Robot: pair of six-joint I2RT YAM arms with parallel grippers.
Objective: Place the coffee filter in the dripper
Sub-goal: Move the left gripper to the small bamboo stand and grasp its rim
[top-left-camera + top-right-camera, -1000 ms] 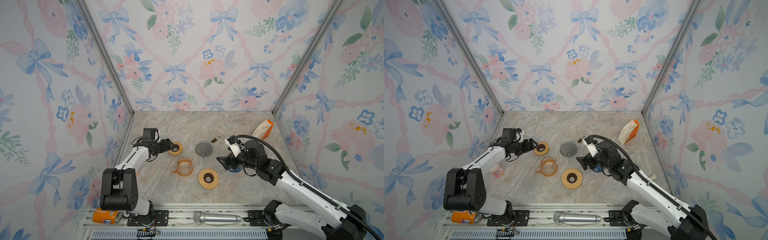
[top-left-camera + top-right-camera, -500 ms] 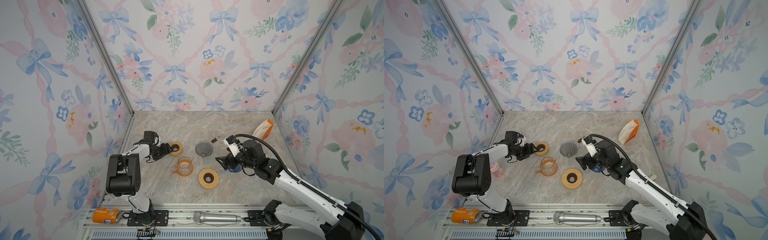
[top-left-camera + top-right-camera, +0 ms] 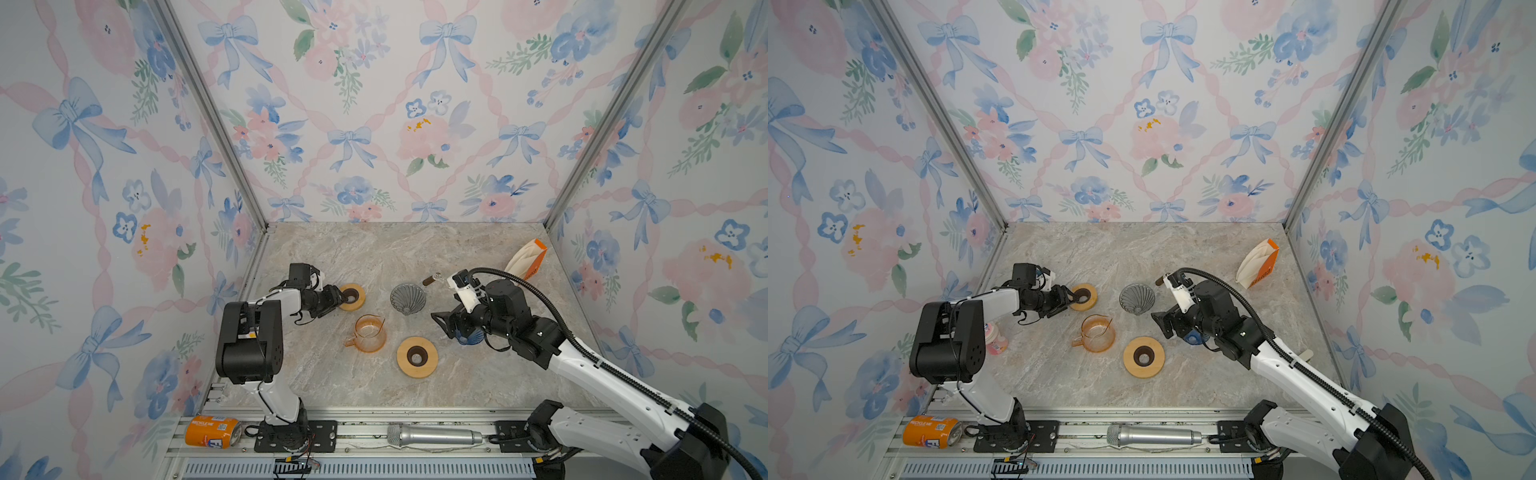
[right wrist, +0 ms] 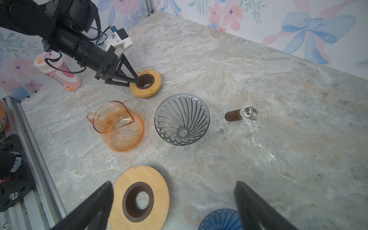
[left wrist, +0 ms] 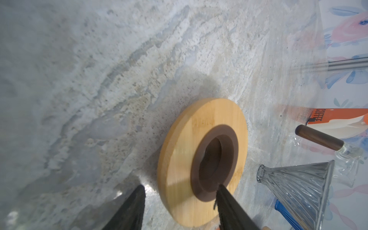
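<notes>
Centre-left in a top view, my left tool (image 3: 342,296) straddles the rim of the small wooden ring (image 3: 354,296), jaws apart. My right tool (image 4: 173,186) gapes wide, empty. The grey dripper (image 3: 408,298) sits near frame centre; the coffee filter pack (image 3: 525,259) leans up and right of it.

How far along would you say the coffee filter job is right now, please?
Nothing looks done: the grey dripper is empty and the filter pack sits apart by the right wall. In hand: the left gripper, jaws apart, straddles the rim of the small wooden ring; the right gripper is open and empty. Left: fetch a filter and seat it.
</notes>
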